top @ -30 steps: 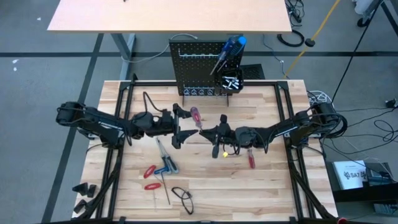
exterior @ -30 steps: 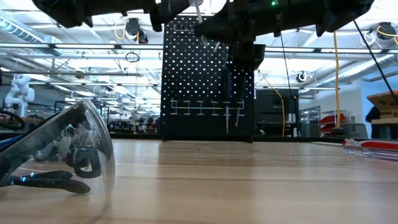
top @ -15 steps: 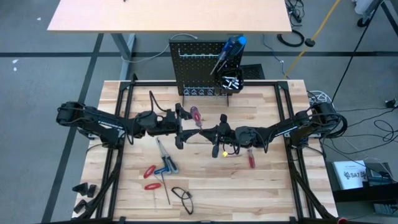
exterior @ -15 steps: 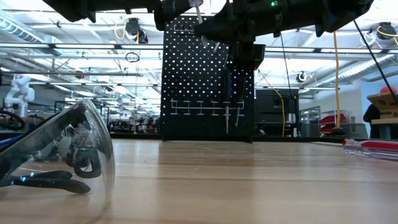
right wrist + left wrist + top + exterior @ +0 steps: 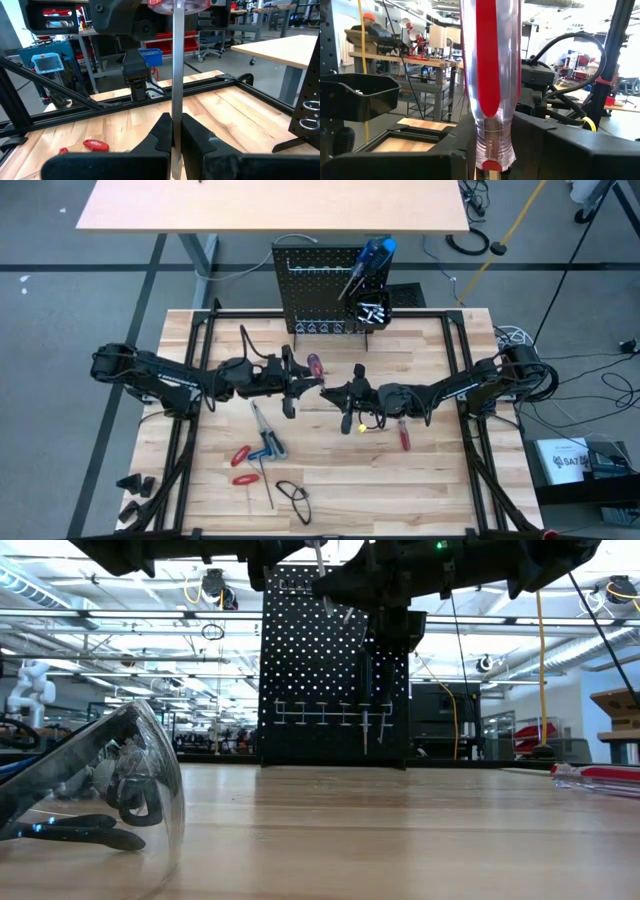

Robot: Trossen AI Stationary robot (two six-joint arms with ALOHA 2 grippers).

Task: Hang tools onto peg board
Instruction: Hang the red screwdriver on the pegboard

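Midway over the table (image 5: 200, 480), the left gripper (image 5: 292, 381) has its fingers closed around the clear red-striped handle of a screwdriver (image 5: 314, 366) — handle between the fingers in the left wrist view (image 5: 490, 100). Just beside it, the right gripper (image 5: 335, 393) pinches the same tool's metal shaft (image 5: 177, 75). Behind both, the peg board (image 5: 315, 290) stands upright at the table's far edge — blue-handled screwdrivers (image 5: 372, 258) already hang on it.

The red screwdriver (image 5: 491, 85) is cut off at the top edge; its shaft (image 5: 177, 90) tip is hidden below the frame.
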